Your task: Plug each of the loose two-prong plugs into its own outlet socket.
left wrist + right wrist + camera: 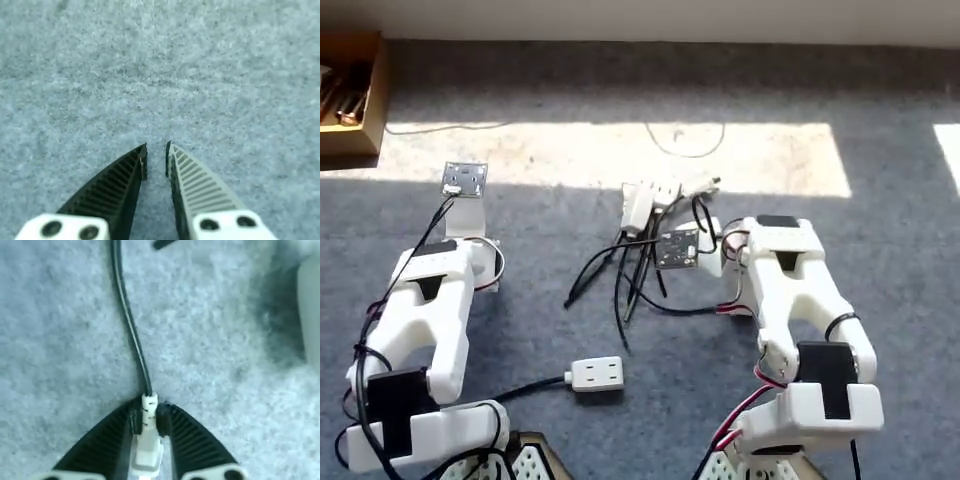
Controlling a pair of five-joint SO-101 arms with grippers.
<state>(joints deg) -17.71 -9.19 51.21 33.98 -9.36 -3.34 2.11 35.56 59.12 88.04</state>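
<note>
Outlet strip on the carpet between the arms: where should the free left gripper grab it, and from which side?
The outlet strip lies flat, long axis across the high view, its black cord leaving toward the left arm. So probably come from above and pinch the two long edges near that end, leaving the sockets uncovered.

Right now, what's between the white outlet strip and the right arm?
Between the white outlet strip and the right arm the high view shows bare grey carpet. The black cord tangle lies farther back.
</note>
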